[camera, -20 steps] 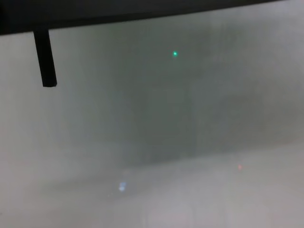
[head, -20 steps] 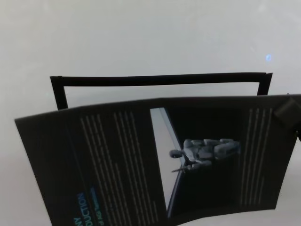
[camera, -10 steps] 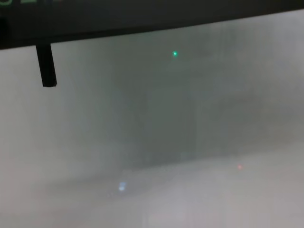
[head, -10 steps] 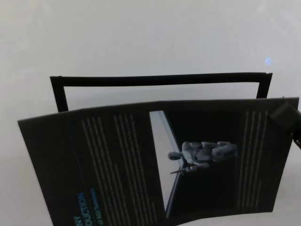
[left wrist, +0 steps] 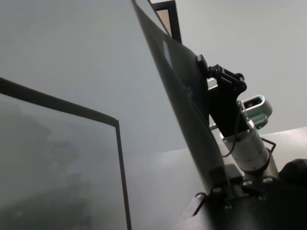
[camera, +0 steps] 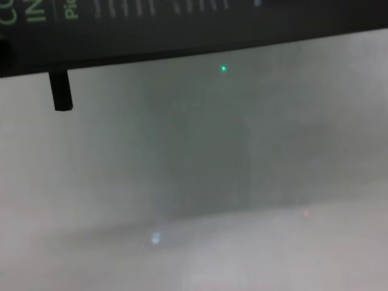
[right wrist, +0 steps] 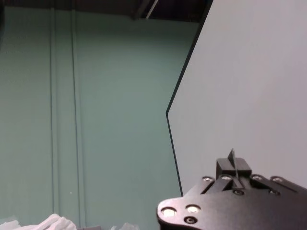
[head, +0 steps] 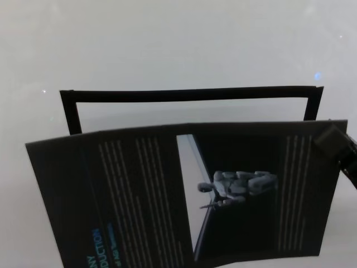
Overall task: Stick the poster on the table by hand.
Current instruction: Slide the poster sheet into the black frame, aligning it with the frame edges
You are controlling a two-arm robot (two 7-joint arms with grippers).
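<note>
1. Head view: the poster (head: 167,195) hangs bowed in the air above the pale desk (head: 167,44). It covers the lower half of the picture from 9 to 3 o'clock. Its printed face is up and its heading sits near 7 o'clock.
2. The right hand (head: 333,142) is clamped on the poster's corner at about 3 o'clock.
3. A thin black frame (head: 189,95) lies on the desk beyond the sheet, toward 12 o'clock.
4. Progress, as a judgement: the sheet is lifted and carried but not yet laid or pressed flat, so lowering and smoothing remain.
5. Left wrist view: the curved sheet shows edge-on, with the right hand (left wrist: 211,76) pinching its rim. No other view gives this profile. The left hand itself is at the bottom right.
6. Right wrist view: the pale desk and a green wall show, with only a small dark tip of the sheet gripped edgewise by the hand.
7. Chest view: the poster's lower edge (camera: 182,30) with green lettering floats clear of the desk (camera: 212,182).
</note>
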